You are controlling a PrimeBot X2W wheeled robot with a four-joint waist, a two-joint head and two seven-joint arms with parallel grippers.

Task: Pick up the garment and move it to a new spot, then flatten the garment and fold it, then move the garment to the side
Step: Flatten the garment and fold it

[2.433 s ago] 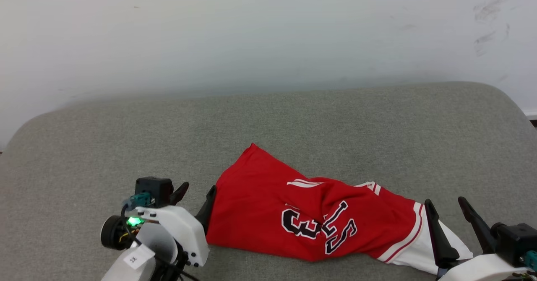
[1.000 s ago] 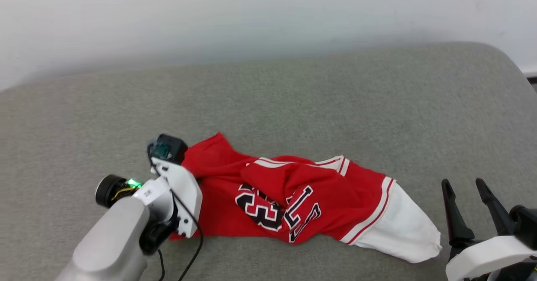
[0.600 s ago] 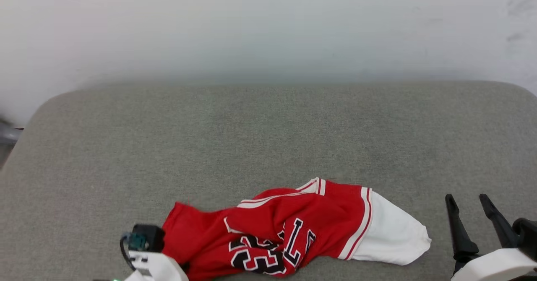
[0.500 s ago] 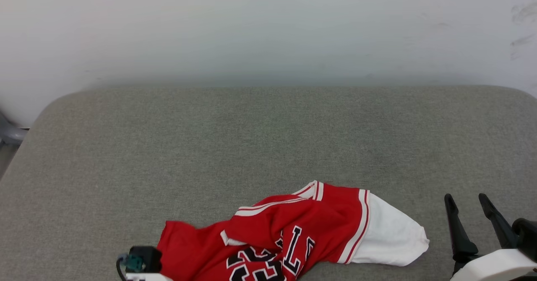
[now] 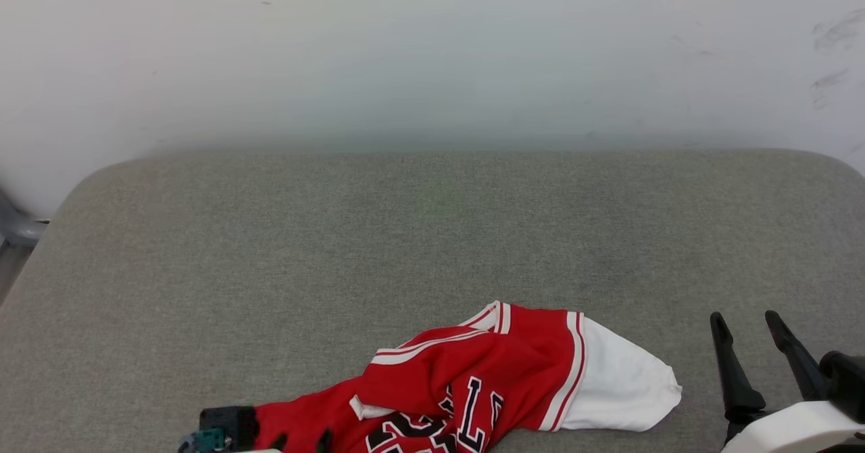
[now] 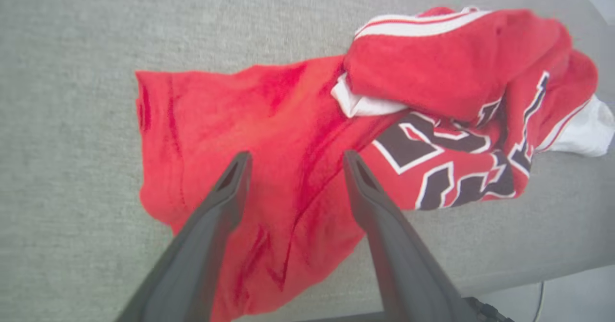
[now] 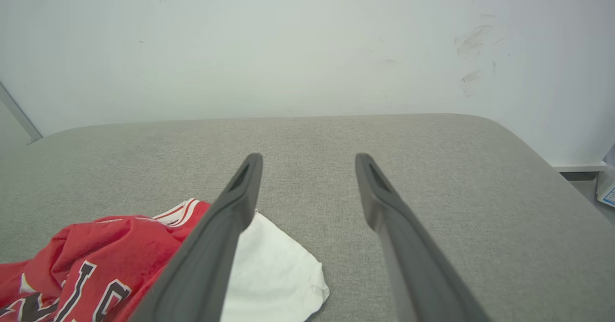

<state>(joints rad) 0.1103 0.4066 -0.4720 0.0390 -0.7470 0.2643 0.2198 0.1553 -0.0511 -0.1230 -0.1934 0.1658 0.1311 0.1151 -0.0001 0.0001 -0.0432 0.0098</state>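
Garment point(image 5: 473, 378): one red jersey tee, lying crumpled at the lower middle of the head view and running off the bottom edge. It rests on the grey desk point(image 5: 432, 236). One white sleeve point(image 5: 625, 385) trails out at its right end. Black lettering shows on the bunched front (partly folded under, not readable whole).

Left pincer point(image 6: 296, 163): jaws spread wide, nothing between them. In its wrist view the fingers point over the plain red part of the cloth. I cannot tell whether the tips touch it.

Right pincer point(image 5: 743, 319): lower right of the head view, jaws wide apart, empty. It is near the sleeve but apart from it.

Handling, as a judgement: light, soft and limp, not fragile. It will sag and bunch when lifted, and layers are likely to come up together. The woven desk cover probably gives some drag, so lifting should suit it better than dragging.

Where to hold, also a judgement: the free red corner point(image 6: 144, 79) at the upper left of the left wrist view is the cleanest edge there. The sleeve end serves for the right pincer. Avoid the piled middle (several layers, hard to separate).

Count: one garment, one sleeve in plain sight, two pincers, one desk. A small white flap point(image 6: 358, 103) shows in the fold; I cannot tell what it is.
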